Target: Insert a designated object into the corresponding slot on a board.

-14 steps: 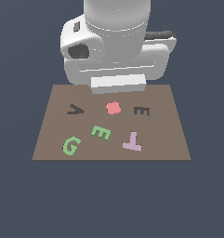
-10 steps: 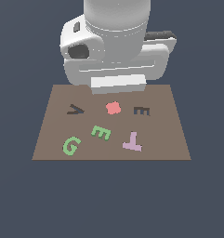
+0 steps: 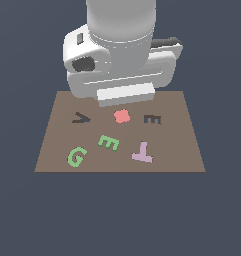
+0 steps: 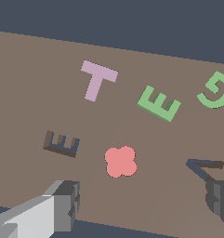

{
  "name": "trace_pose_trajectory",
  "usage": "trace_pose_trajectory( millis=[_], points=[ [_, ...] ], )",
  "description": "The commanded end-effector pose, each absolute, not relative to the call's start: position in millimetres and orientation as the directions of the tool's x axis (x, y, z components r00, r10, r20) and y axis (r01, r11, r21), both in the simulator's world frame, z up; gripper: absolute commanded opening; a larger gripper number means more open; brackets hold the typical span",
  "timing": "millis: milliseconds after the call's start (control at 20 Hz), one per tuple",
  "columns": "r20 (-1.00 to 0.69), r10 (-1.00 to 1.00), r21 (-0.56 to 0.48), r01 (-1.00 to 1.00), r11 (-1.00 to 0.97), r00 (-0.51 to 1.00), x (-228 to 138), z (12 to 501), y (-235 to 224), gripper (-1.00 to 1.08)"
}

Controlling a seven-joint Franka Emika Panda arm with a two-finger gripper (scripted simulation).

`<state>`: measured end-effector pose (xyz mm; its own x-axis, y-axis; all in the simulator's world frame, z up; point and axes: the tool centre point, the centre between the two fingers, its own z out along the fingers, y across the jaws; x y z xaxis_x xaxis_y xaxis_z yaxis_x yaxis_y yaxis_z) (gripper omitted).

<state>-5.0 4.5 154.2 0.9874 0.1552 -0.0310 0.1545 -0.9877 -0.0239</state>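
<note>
Brown board point(image 4: 48, 93): green E point(image 4: 158, 103) (beyond spread fingers point(image 4: 67, 204))

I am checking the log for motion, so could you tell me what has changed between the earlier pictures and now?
Only the arm has moved slightly: it still hangs over the board's far edge, and the green E, the G, the T, the red piece and both dark recesses lie where they were.
</note>
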Motion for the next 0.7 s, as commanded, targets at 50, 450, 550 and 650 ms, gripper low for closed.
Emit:
trace_pose_trajectory(
  millis=[50, 450, 550, 650],
  points=[
    [-0.029, 0.213, -0.024, 0.212, -0.977, 0.977, -3, 148, 0, 1.0],
    [-0.021, 0.404, -0.022, 0.404, -0.915, 0.914, 7, 128, -12, 1.0],
    [-0.019, 0.463, -0.021, 0.462, -0.886, 0.886, 11, 122, -16, 1.0],
    [-0.017, 0.525, -0.02, 0.525, -0.851, 0.851, 15, 115, -20, 1.0]
  ],
)
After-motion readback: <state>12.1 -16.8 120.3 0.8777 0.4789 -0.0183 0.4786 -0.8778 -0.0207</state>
